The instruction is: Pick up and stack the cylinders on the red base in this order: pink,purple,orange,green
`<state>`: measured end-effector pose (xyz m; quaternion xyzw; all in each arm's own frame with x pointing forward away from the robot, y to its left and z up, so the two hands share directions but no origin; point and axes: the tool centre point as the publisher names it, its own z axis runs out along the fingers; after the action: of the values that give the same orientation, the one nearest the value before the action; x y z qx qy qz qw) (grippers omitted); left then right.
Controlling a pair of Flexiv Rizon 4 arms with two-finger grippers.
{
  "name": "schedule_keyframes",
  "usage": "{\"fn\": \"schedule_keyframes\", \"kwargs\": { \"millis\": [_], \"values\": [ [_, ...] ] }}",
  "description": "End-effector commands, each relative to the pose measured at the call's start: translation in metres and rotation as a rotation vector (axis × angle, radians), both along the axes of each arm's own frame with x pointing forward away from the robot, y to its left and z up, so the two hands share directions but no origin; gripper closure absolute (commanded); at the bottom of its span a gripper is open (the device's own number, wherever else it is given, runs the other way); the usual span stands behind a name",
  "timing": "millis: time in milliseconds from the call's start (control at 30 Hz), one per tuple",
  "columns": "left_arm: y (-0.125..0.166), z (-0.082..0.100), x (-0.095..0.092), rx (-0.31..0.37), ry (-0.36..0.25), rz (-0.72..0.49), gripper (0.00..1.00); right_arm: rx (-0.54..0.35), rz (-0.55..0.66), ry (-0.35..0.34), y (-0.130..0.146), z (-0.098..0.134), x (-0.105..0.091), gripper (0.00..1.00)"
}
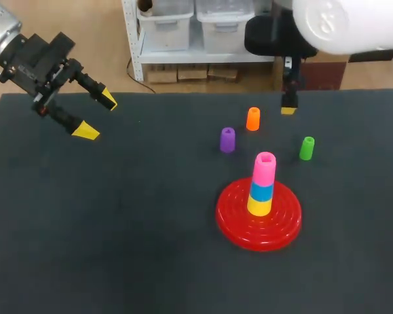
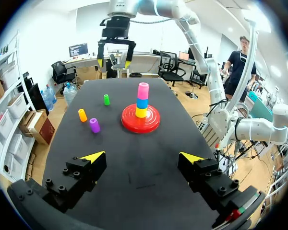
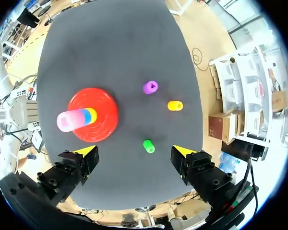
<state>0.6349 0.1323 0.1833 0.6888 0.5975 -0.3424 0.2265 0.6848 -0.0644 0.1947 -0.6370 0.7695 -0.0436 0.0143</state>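
Our right claw point(image 3: 134, 151) is spread and empty, so we should lower it squarely over the purple cylinder point(image 1: 227, 139), upright on the tabletop point(image 1: 118, 229) near the red base point(image 1: 236, 216), and pinch it level.

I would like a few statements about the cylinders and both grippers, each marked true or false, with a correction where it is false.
The pink plastic cylinder tops the stack on the round red base. True.
The small purple cylinder is on the stack. False: it stands on the dark table, apart from the base.
The left gripper holds the small orange cylinder. False: it is open and empty; that cylinder stands on the table.
The right gripper is open, holding nothing. True.
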Motion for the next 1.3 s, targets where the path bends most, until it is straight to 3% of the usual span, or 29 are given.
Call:
{"fn": "schedule_keyframes", "kwargs": {
  "millis": [33, 367, 800, 1300],
  "values": [
    [0.001, 0.0, 0.002, 0.001, 0.002, -0.005, 0.0, -0.005, 0.007, 0.043, 0.007, -0.013, 0.026, 0.0],
    [0.001, 0.0, 0.002, 0.001, 0.002, -0.005, 0.0, 0.026, 0.014, 0.058, 0.005, -0.032, 0.053, 0.0],
    [0.001, 0.0, 0.002, 0.001, 0.002, -0.005, 0.0, 0.001, 0.058, 0.074, 0.016, -0.053, 0.075, 0.0],
    [0.001, 0.0, 0.002, 0.001, 0.002, -0.005, 0.0, 0.022, 0.156, 0.076, 0.042, -0.073, 0.087, 0.0]
  ]
}}
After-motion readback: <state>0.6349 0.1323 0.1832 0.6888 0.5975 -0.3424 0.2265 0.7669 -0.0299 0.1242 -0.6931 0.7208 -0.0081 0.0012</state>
